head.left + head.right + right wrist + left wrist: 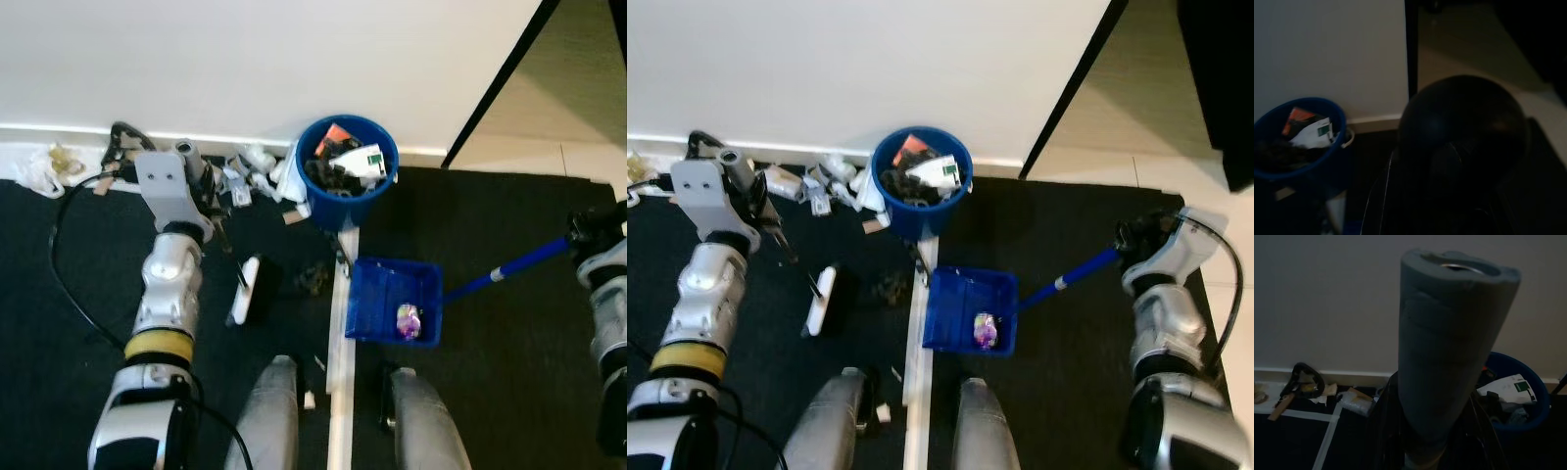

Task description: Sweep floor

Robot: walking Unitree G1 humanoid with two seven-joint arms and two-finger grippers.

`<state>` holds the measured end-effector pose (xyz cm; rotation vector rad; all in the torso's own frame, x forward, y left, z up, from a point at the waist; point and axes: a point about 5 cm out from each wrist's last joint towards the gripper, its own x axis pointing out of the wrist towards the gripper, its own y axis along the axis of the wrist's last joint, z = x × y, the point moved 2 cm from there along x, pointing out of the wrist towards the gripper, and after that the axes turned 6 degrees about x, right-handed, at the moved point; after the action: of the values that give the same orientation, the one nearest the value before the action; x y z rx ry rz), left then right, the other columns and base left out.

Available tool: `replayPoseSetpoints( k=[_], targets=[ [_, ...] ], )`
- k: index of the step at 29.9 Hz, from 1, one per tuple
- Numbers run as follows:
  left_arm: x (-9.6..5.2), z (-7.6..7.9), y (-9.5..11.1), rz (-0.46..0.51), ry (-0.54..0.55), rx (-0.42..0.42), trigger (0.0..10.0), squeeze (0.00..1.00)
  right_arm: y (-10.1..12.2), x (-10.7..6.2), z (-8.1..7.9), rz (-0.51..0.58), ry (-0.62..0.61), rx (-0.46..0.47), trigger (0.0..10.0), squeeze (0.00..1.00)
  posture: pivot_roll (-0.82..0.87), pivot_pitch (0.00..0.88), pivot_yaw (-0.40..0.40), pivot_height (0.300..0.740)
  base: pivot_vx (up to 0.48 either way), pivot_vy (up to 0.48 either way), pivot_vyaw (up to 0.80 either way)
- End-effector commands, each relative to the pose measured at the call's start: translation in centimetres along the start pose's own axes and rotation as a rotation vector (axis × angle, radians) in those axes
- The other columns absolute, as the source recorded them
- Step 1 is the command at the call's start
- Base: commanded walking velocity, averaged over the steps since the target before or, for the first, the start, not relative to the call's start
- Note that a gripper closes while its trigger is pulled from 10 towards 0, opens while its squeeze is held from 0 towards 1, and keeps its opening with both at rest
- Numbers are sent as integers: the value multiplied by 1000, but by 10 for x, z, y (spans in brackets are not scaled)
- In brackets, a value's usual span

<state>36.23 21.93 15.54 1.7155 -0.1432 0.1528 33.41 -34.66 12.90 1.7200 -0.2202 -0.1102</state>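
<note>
dustpan, handle pointing right

The blue bucket and dustpan look like shiny plastic, and the black floor mat looks dull and soft.

the two head views are evenly lit and fairly sharp, with soft indoor light and no hard shadows. the plain white wall is bright and slightly washed out, while the black carpeted floor swallows detail. the round blue plastic bucket and the blue plastic dustpan keep vivid colour. both wrist views are dim and murky. in the left wrist view a thick grey foam handle looms close and soft. the right wrist view is darker, with a blurred black rounded shape up close.
</note>
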Motion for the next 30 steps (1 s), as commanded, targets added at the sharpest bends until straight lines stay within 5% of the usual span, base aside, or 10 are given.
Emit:
replayPoseSetpoints(
  k=[1, 9, 21, 23, 30],
  targets=[
    [-2, -6, 3, 10, 6, -16, 10000, 0, 6, -2, 12, 3, -39, -42, 10000, 0, 173, 377, -16, 740, 0, 0, 0],
    [2, -2, 16, 47, -17, -44, 10000, 0, 37, 7, 21, 78, -74, -36, 10000, 0, 167, 369, -11, 740, 0, 0, 0],
    [2, 0, 13, 28, -26, -48, 10000, 0, -6, 0, 0, -46, -2, -7, 10000, 0, 176, 371, -2, 740, 0, 0, 0],
    [2, 5, 11, 18, -39, -52, 10000, 0, -29, -6, -13, -93, 25, 20, 10000, 0, 176, 373, 1, 740, 0, 0, 0],
    [6, 18, 10, 16, -75, -62, 10000, 0, -40, -5, -35, -103, 74, 40, 10000, 0, 177, 374, 3, 740, 0, 0, 0]
  ],
)
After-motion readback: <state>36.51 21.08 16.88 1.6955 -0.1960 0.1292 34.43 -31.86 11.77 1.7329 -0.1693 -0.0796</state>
